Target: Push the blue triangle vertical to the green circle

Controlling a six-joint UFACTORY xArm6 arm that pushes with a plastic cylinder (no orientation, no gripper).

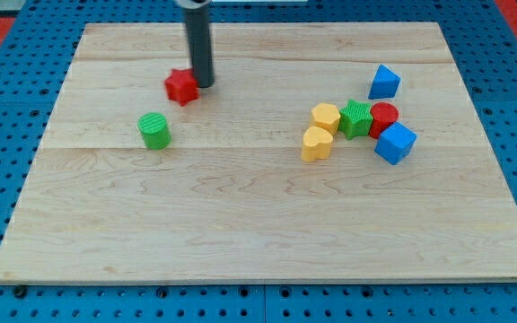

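Observation:
The blue triangle (pixel 384 82) lies at the view's upper right on the wooden board (pixel 258 224). The green circle (pixel 154 130) stands at the view's left of centre, far from the triangle. My tip (pixel 204 85) is at the view's upper left, touching the right side of a red star block (pixel 181 86), above and to the right of the green circle and far left of the blue triangle.
A cluster sits at the view's right below the blue triangle: a yellow hexagon (pixel 326 117), a yellow heart (pixel 316 143), a green star (pixel 356 118), a red cylinder (pixel 384 117) and a blue cube (pixel 395 143). A blue pegboard surrounds the board.

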